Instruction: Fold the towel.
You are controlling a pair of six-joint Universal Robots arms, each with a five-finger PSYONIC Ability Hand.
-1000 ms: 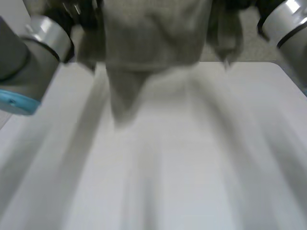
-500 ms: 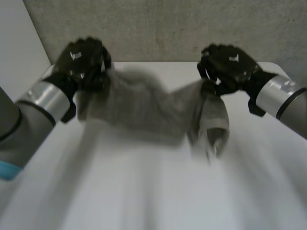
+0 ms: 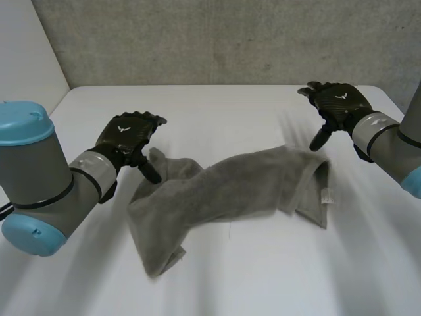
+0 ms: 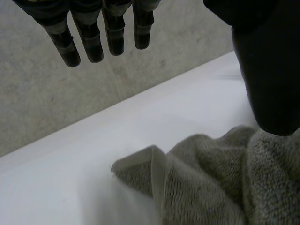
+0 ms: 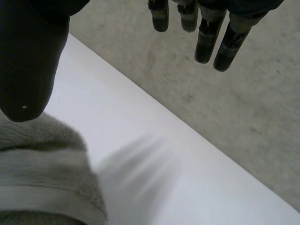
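Towel, crumpled across surface: judged soft, limp, light; seemed best pinched at hemmed corners. Left hand, right hand: both spread open, gripped nothing.

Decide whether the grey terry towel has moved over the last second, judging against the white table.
Yes. The grey terry towel has dropped from above the far edge of the white table to lie crumpled mid-table.

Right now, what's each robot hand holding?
Left robot hand: open, holding nothing, by one end of the towel.
Right robot hand: open, holding nothing.
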